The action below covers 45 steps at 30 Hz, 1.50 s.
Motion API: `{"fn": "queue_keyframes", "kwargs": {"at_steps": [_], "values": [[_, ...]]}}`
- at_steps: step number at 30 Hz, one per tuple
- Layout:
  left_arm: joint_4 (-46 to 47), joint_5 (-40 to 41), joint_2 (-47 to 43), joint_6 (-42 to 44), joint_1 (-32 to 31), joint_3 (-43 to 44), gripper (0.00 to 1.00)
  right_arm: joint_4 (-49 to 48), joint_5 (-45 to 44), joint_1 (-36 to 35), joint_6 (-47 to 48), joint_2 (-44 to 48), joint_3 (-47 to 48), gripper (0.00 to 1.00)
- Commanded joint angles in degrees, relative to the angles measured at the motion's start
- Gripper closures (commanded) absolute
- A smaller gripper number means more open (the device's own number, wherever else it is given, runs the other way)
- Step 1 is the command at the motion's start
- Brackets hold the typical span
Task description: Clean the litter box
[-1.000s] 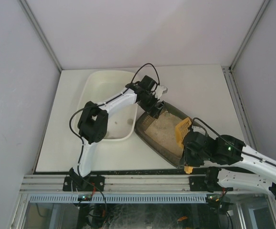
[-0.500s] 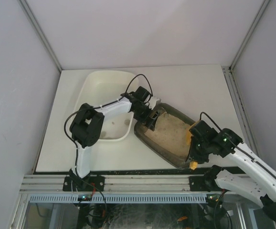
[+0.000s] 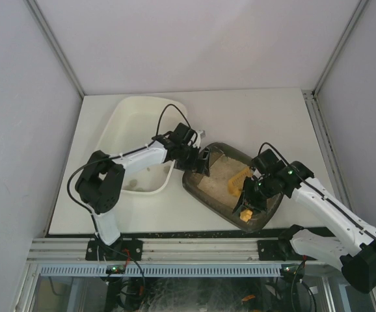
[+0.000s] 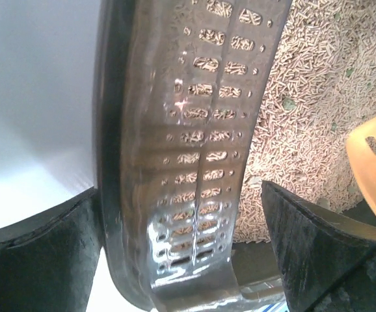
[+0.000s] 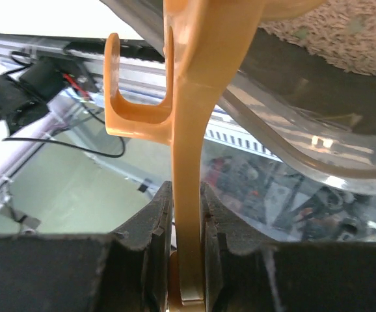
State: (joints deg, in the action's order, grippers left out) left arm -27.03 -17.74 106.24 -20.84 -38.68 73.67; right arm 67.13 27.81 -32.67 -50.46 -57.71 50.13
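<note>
Litter box: the dark litter box (image 3: 198, 190) is sitting at an angle on the desk (image 3: 266, 117), toward its front edge, with its left corner just beside the white tub (image 3: 126, 123).
Litter: pale pellets (image 4: 305, 97) are lying inside the box.
Left fingers: the left fingers (image 4: 38, 260) are standing wide apart and straddling the box's perforated rim at its far-left corner, with one finger outside the wall and the other over the pellets.
Right fingers: the right fingers (image 5: 136, 260) are standing narrow, pinching the flat handle of the orange scoop (image 3: 239, 180) between them.
Scoop: its slotted blade is reaching in over the pellets, and the hooked handle is crossing the box's near rim.
</note>
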Motion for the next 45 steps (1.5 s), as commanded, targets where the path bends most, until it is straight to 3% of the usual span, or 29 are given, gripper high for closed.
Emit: {"fn": "queue_keyframes", "kwargs": {"at_steps": [1,9,16,20,24,31,38,45], "values": [[5.39,4.52,-7.58,-7.34,-1.01,-4.7,0.0,-6.8,7.65,2.17,-6.97,-1.05,1.47,1.0],[13.14,0.18,-8.15,-9.25,-1.58,-7.21,0.0,-8.37,1.6,0.14,-27.3,1.86,1.43,1.0],[15.08,0.31,-6.76,7.74,-0.66,0.95,0.0,-19.15,-3.19,-6.06,-41.64,1.24,-4.86,1.0],[16.63,-3.86,-3.56,11.5,1.58,5.14,0.0,-28.43,-3.56,-7.76,-47.35,0.1,-10.27,1.0],[16.25,-10.7,1.73,11.29,2.85,9.43,0.0,-30.07,-8.29,-7.99,-49.79,0.9,-12.75,1.0],[22.68,-17.37,7.92,9.02,2.87,9.69,0.0,-42.23,-9.77,-6.53,-54.32,3.1,-20.7,1.0],[23.81,-21.48,10.63,5.84,2.9,11.31,0.0,-50.73,-5.74,-2.03,-52.65,-0.31,-23.15,1.0],[29.5,-20.8,7.45,-1.66,2.9,5.91,0.0,-62.69,3.92,2.37,-48.84,-10.23,-22.4,1.0]]}}
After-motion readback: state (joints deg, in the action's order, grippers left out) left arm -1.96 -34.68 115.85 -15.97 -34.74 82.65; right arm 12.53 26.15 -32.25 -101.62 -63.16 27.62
